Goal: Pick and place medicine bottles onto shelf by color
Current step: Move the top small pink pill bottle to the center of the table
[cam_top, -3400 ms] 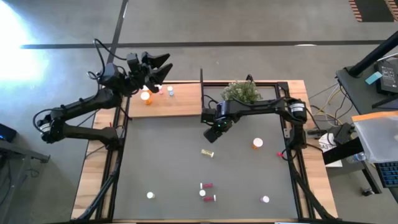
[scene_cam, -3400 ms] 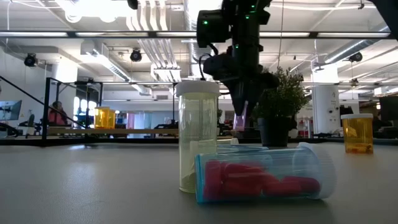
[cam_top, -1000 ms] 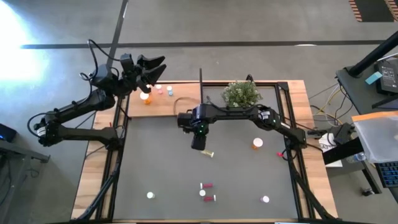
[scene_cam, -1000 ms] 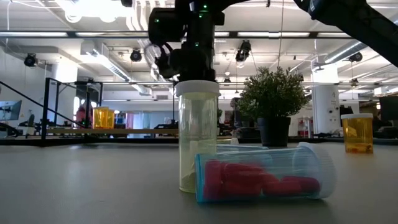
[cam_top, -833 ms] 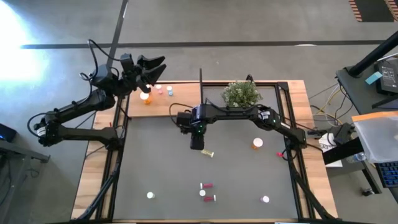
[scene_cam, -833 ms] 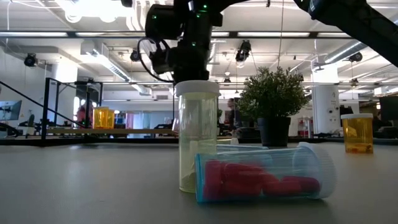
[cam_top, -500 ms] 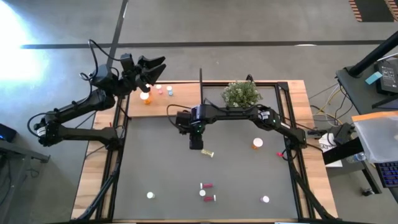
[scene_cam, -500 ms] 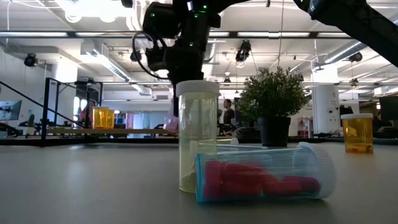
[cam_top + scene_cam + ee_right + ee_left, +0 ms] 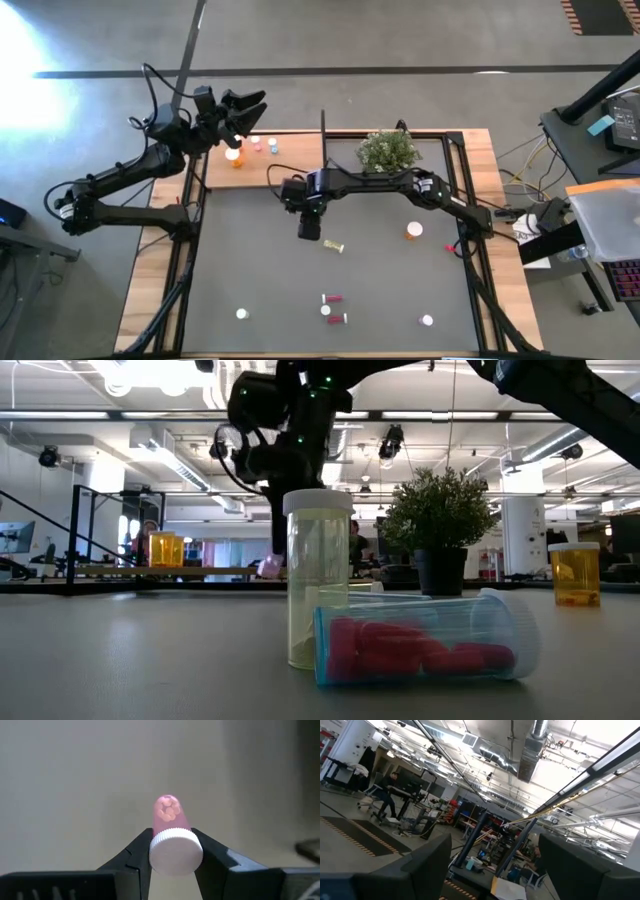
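The right gripper (image 9: 171, 851) clamps a pink bottle (image 9: 170, 822) by its cap (light, probably slick plastic); left gripper (image 9: 243, 108) gapes empty.

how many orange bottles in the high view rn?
3. Two orange bottles stand on the shelf near the open left gripper; the other orange bottle is on the mat, right side. More could be hidden under the arms.

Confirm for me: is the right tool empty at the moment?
No. In the right wrist view the right tool is shut on a pink bottle, its fingers pressing the white cap from both sides.
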